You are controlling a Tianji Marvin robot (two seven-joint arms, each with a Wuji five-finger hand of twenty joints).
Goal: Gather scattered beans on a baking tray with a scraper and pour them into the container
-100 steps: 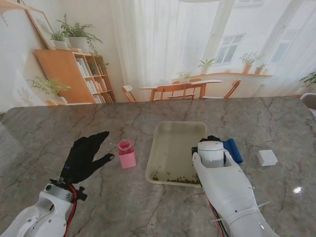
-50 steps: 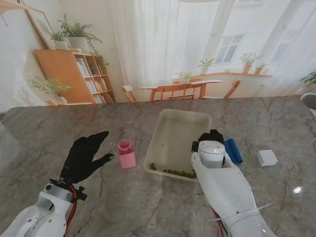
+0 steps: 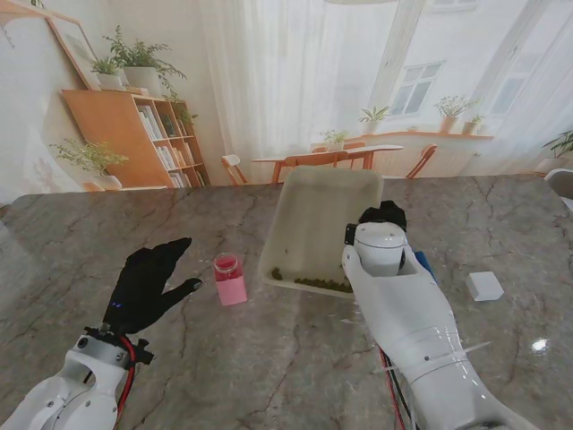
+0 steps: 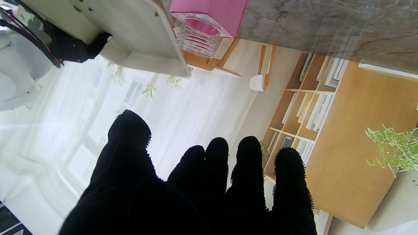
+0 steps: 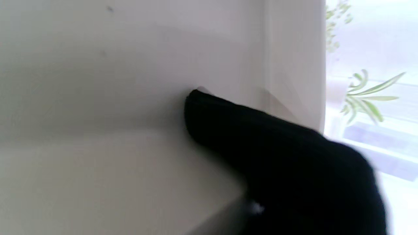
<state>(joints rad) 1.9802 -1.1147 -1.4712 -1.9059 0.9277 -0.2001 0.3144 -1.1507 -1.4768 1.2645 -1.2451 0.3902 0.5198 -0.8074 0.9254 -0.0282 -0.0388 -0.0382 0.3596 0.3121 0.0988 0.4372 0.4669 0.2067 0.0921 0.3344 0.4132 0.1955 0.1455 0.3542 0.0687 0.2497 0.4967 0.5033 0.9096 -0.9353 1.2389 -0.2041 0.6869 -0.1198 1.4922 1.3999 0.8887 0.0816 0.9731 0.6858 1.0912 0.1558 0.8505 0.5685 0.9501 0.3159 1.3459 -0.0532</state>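
Observation:
The cream baking tray [image 3: 318,224] is tilted up off the table, its far end raised, with my right hand [image 3: 383,218] shut on its right rim. Green beans [image 3: 313,283] lie heaped along its low near edge. In the right wrist view a black finger [image 5: 228,127] presses against the tray's wall [image 5: 130,81]. The pink container [image 3: 229,279] with a clear open mouth stands left of the tray; the left wrist view shows the container [image 4: 204,24] beside the tray's corner [image 4: 147,39]. My left hand [image 3: 148,285] hovers open left of the container. The blue scraper [image 3: 426,266] lies behind my right wrist.
A small white block [image 3: 484,286] lies on the marble table [image 3: 269,367] at the right. A glare spot [image 3: 538,344] shines near the table's right front. Behind the table are a bookshelf and chairs.
My right hand has lifted the tray, raising its far end and shifting it away from me; the beans are still at the near edge. The left hand has drawn back slightly.

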